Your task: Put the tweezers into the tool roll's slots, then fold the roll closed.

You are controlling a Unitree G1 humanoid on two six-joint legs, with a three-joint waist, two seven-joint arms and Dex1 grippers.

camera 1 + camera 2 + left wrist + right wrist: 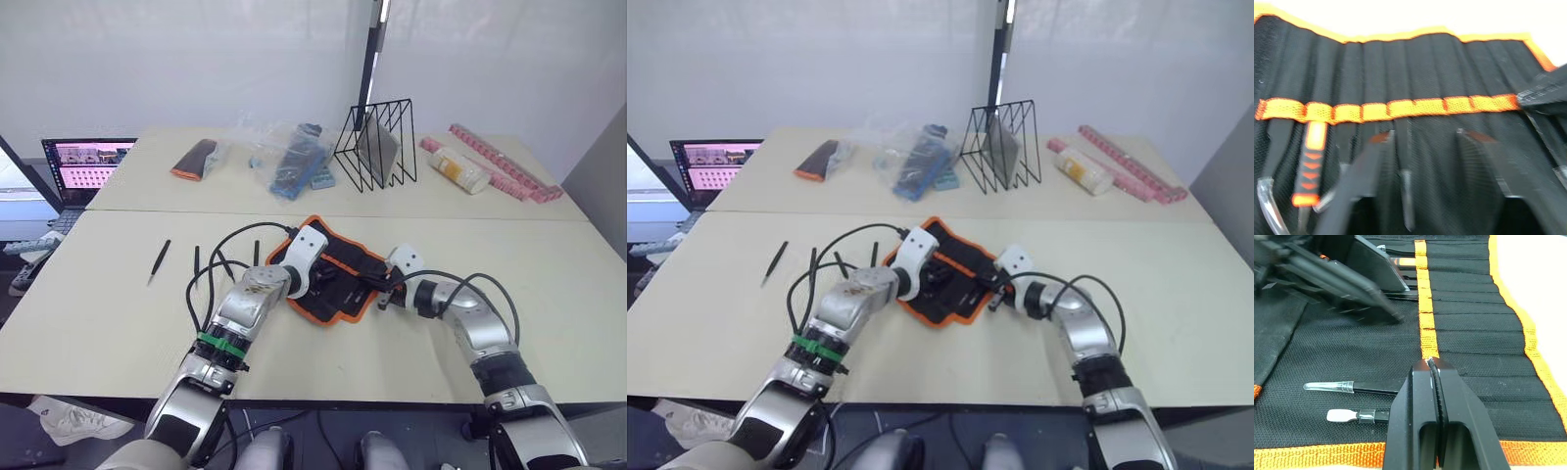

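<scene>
The tool roll [338, 284] lies unrolled at the table's middle, black with orange binding and an orange band [1400, 108] across its slots. My left gripper [319, 281] hovers over the roll's left half with its fingers [1359, 181] spread, open, and a slim tool [1406, 198] lies on the fabric between them. My right gripper [383, 296] is at the roll's right edge, its fingertips [1429, 366] pinched together on the orange band [1426, 308]. Several black tweezers [159, 261] [196, 262] [257, 252] lie loose on the table left of the roll.
Several clear-capped tools [1332, 387] sit in the roll. At the back stand a small black-and-orange pouch [196, 159], a plastic bag [294, 157], a wire rack [377, 147], a bottle [458, 168] and pink strips [505, 164]. A laptop [86, 162] stands at the far left.
</scene>
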